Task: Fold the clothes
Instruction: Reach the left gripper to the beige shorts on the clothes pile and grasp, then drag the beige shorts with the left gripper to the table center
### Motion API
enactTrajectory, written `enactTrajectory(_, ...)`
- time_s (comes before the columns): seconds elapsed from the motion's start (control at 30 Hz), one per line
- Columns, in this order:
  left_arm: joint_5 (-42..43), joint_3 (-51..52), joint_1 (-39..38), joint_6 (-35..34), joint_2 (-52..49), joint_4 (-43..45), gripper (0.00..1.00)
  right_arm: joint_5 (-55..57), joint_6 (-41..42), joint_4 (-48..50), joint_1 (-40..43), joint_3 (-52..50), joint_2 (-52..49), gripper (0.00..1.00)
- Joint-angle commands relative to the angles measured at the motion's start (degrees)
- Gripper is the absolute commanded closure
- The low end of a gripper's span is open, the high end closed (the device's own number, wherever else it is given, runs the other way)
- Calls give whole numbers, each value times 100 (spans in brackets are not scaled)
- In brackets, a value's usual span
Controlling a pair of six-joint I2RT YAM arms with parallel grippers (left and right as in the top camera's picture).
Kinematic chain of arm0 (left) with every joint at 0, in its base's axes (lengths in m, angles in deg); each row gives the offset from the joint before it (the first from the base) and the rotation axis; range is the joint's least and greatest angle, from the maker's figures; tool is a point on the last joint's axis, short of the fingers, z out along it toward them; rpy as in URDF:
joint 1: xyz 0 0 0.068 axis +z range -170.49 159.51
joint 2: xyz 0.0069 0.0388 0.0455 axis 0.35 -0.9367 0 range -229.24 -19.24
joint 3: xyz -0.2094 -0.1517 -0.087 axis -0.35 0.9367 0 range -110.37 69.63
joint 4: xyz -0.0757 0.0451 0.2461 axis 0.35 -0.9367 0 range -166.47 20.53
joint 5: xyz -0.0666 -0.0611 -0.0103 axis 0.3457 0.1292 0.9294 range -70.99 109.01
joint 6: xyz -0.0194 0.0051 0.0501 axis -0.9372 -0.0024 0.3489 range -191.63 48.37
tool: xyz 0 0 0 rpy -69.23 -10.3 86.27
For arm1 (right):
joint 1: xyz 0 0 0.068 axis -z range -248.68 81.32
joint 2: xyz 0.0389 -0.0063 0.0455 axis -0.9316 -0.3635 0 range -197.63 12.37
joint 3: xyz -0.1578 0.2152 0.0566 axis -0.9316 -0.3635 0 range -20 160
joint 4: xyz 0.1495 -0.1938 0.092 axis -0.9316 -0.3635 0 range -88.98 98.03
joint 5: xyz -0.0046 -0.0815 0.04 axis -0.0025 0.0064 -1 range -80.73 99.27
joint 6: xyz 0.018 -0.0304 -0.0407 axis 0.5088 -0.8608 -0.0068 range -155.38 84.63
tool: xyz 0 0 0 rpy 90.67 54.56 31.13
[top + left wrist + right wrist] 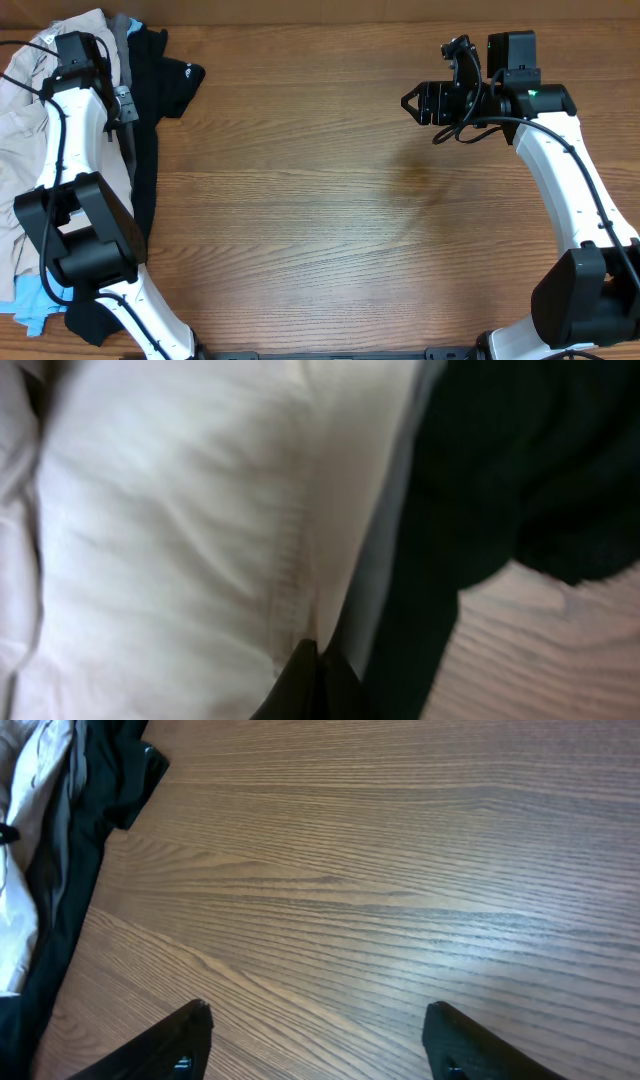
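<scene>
Clothes (15, 180) a blur around left jaws, grip indiscernible; right jaws wide, empty.

Overhead camera looking straight down from far up, taking in whole table (330, 200) and both arms. This is widest view. Left wrist camera pointing down, sitting very close on beige shorts (180, 530) and black garment (500, 460), blurring, own fingertips (295, 685) at bottom edge. Right wrist camera hovering higher, angling toward table's left, own fingers (170, 1045) framing bottom. All three sharing clothes pile (30, 160) — beige and black edge.
</scene>
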Motion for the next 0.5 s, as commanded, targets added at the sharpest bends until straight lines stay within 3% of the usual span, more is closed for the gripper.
enactTrajectory(0.0,68,-238,-326,-289,-48,-212,96,13,-24,28,-11,96,-17,32)
enactTrajectory(0.23,861,-957,-1233,-319,-37,-1128,96,-166,22,120,192,157,26,36)
enactTrajectory(0.47,1565,-1534,-3250,-446,-37,-1169,96,-763,136,92,804,385,138,39)
